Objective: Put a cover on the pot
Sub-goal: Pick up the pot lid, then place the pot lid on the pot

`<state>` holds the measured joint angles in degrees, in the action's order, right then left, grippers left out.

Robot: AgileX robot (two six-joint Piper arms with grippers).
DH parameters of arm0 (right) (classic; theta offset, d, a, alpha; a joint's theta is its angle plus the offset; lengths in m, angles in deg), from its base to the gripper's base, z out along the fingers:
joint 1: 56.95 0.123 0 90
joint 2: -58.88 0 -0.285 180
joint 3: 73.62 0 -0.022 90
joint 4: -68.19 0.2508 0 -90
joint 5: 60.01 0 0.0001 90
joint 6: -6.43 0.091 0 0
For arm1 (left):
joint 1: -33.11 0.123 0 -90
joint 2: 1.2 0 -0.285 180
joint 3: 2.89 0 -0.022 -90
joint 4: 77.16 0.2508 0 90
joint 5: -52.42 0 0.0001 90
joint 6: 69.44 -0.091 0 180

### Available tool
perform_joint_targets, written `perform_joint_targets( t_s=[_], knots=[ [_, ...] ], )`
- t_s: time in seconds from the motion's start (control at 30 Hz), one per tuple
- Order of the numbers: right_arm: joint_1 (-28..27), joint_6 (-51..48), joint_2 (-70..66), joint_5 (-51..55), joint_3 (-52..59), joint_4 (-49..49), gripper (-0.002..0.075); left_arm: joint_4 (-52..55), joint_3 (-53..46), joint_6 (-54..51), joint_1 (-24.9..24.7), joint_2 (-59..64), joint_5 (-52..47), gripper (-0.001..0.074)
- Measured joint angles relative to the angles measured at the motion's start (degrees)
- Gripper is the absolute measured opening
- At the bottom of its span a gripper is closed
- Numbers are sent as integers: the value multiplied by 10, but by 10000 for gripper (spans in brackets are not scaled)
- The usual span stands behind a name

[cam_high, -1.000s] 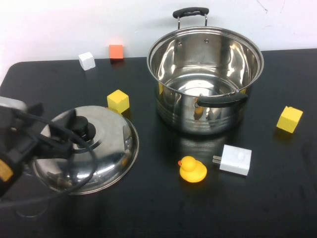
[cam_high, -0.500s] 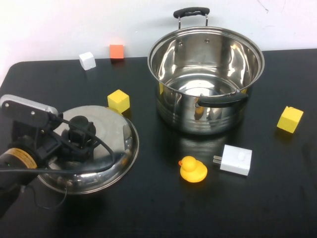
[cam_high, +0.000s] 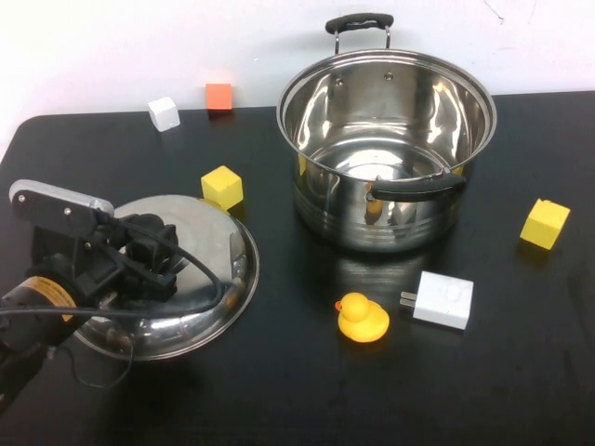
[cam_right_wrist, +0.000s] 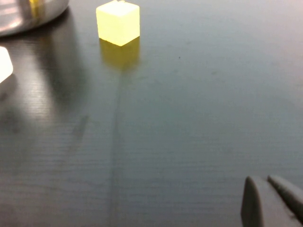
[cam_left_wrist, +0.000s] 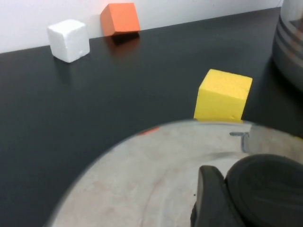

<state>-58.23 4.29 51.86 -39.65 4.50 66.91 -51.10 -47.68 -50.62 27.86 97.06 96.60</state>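
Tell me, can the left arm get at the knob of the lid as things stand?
Probably yes: the left claw is already at the black knob of the lid, and nothing lies between them. The right claw rests shut.

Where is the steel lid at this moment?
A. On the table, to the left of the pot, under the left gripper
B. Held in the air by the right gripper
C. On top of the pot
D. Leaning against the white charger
A: the lid lies flat on the black table, the left gripper is at its knob, and the pot stands open; the right gripper is low over bare table near a yellow cube.
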Motion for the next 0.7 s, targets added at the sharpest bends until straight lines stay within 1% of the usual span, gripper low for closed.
perform_joint_targets(
  t_s=[0.13, 0.23, 0.3, 0.4, 0.5, 0.6, 0.7],
  knots=[
    [0, 0, 0, 0, 0, 0, -2, 9, 14, 28, 0, -25, -58, 330],
    [0, 0, 0, 0, 0, 0, -2, 13, 55, 78, 0, -54, -139, 330],
    [0, 0, 0, 0, 0, 0, -2, 38, 100, 141, 0, -73, -195, 330],
    [0, 0, 0, 0, 0, 0, -2, 129, 174, 252, 0, -91, -249, 330],
    [0, 0, 0, 0, 0, 0, -2, 255, 246, 399, 0, -92, -248, 330],
    [0, 0, 0, 0, 0, 0, -2, 385, 327, 549, 0, -84, -194, 330],
    [0, 0, 0, 0, 0, 0, -2, 489, 410, 651, -19, -60, -147, 330]
  ],
)
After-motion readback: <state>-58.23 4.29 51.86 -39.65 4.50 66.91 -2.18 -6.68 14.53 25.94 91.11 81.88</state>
